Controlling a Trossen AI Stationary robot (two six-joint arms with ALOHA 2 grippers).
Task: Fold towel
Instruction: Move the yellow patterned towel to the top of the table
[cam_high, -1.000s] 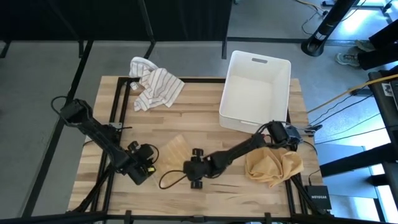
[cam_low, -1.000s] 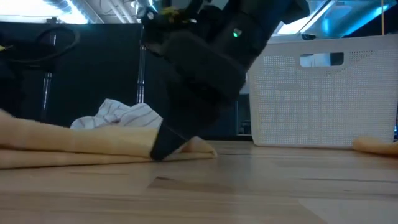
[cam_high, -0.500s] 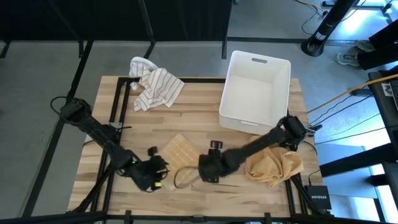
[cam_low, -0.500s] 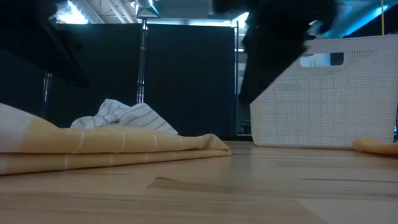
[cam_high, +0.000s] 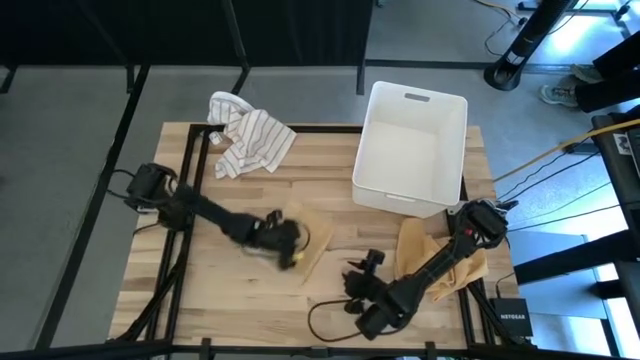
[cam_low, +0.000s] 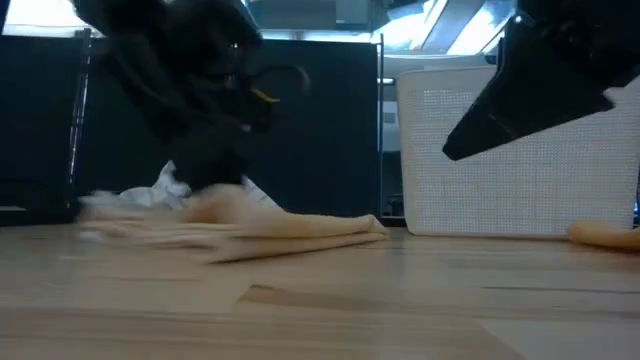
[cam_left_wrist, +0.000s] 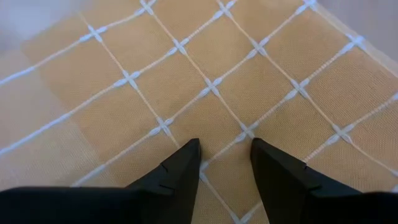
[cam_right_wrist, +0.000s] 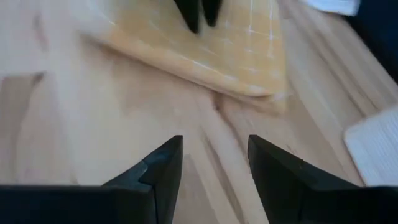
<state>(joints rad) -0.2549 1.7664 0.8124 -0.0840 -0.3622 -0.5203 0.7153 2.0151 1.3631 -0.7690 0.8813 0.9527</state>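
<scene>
A folded yellow towel with a white grid (cam_high: 315, 232) lies flat on the wooden table (cam_high: 200, 300), left of centre. My left gripper (cam_high: 292, 245) reaches in from the table's left over the towel's left part. In its wrist view the fingers (cam_left_wrist: 225, 146) stand a little apart, tips down on the cloth. My right gripper (cam_high: 358, 285) hangs open over bare wood near the front edge. In its wrist view (cam_right_wrist: 214, 149) the towel (cam_right_wrist: 236, 43) lies farther ahead. My left gripper has both fingertips (cam_left_wrist: 186, 155) down on the upper face of the folded towel (cam_left_wrist: 217, 118), with nothing pinched between them. The fingers slant down from the table's left side. The towel lies flat on the table under them.
A white bin (cam_high: 410, 150) stands at the far right. A crumpled yellow cloth (cam_high: 440, 262) lies in front of it, under my right arm. A striped white towel (cam_high: 250, 135) is bunched at the far left. Bare wood stretches along the front edge.
My left gripper has swung from the near left of the table toward the right and far side, onto the towel. My right gripper has left the towel, risen and drawn back toward the right. The towel has slid slightly to the right.
</scene>
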